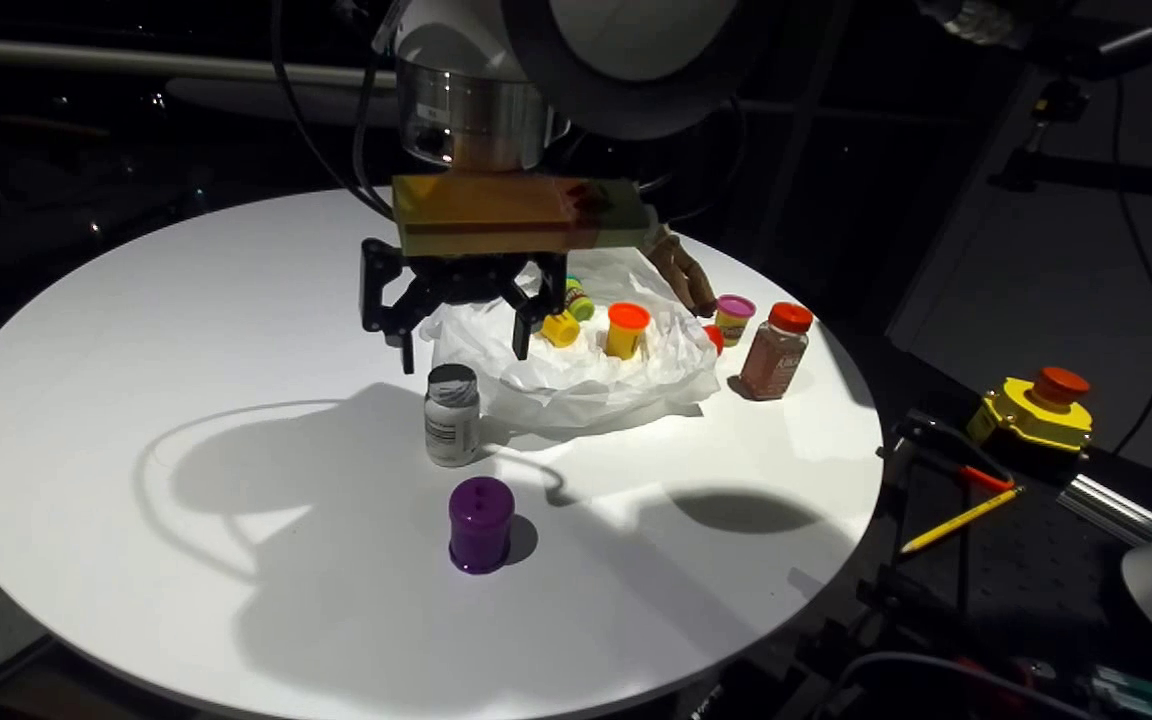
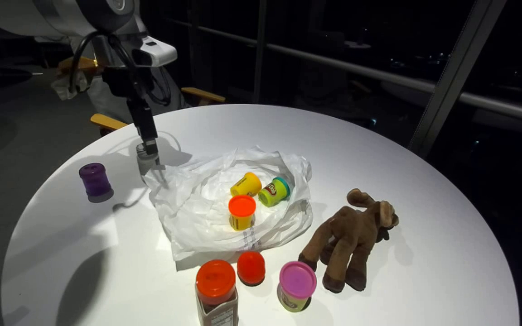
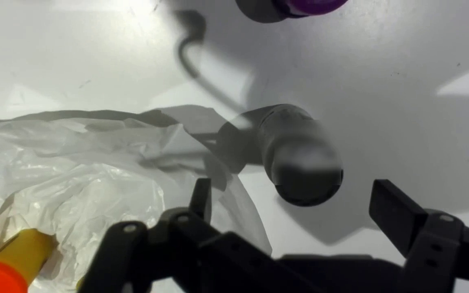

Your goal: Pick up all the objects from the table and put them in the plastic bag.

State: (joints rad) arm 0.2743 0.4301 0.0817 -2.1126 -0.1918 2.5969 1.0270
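The gripper (image 1: 465,352) is held wide and empty over the small pale bottle (image 1: 452,420), presumably so that its upright body can be straddled; in the wrist view a gap is left between the bottle and each of the fingers (image 3: 393,215), their height against its top not being clear. In an exterior view the plastic bag (image 2: 193,235) is seen spread over the middle of the table (image 2: 442,267), its ruffled rim just beside the bottle, so that, it seems, things can be released into it with little carrying. Within that rim an orange-lidded cup (image 2: 242,213) is stood upright, while a yellow cup (image 2: 246,184) and a green cup (image 2: 273,192) are laid on their sides, likely because little support is given by wrinkled film. Still to be collected, the purple cup (image 2: 95,180) is found to the left, the red-capped bottle (image 2: 217,290) and the pink-lidded cup (image 2: 297,284) on the near side, and the brown toy (image 2: 350,233) to the right, each presumably to be lifted singly, though the bag's limp edge could be caught if the pale bottle is gripped low
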